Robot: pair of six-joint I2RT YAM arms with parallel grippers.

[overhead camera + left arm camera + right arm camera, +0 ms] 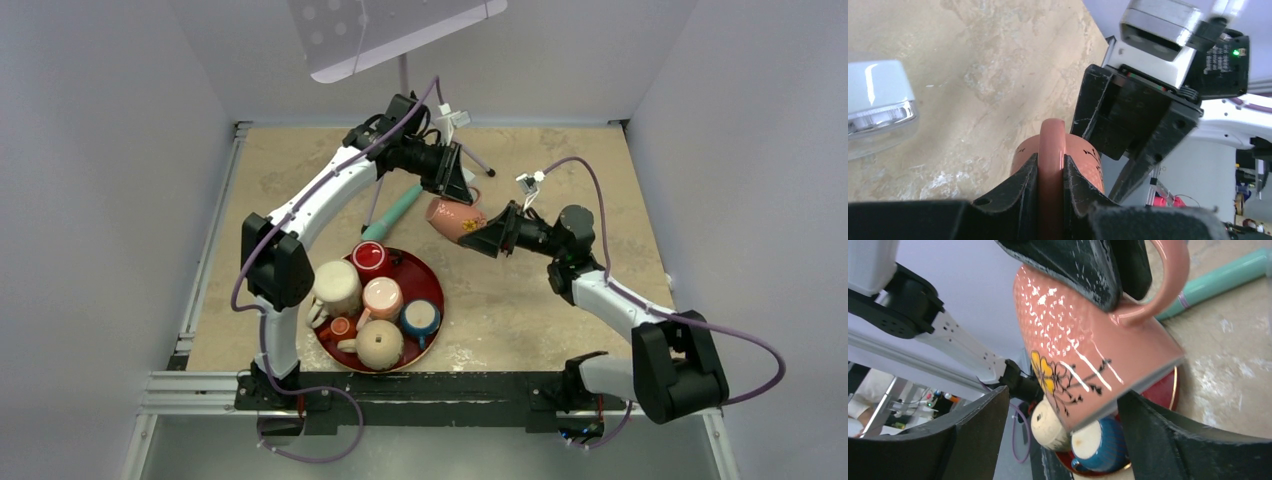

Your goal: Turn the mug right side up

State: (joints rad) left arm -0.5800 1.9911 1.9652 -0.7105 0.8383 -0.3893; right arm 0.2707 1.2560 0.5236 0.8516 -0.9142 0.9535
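The pink mug (447, 217) with a yellow flower print hangs tilted above the table, its open rim pointing down toward the tray. My left gripper (455, 190) is shut on the mug's handle (1051, 150), with the jaws pinching it from both sides (1050, 172). The mug's body (1088, 160) shows beyond the fingers. My right gripper (487, 238) is open. In the right wrist view its fingers (1063, 405) stand apart on either side of the mug's rim end (1083, 350), not touching it. The left fingers (1088, 265) show at the top of that view.
A round red tray (428, 280) holding several cups and a small teapot sits at front centre. A teal cylinder (395, 212) lies on the table behind it. A blue cup (1100, 442) is below the mug. A white and clear object (878, 95) lies on the table.
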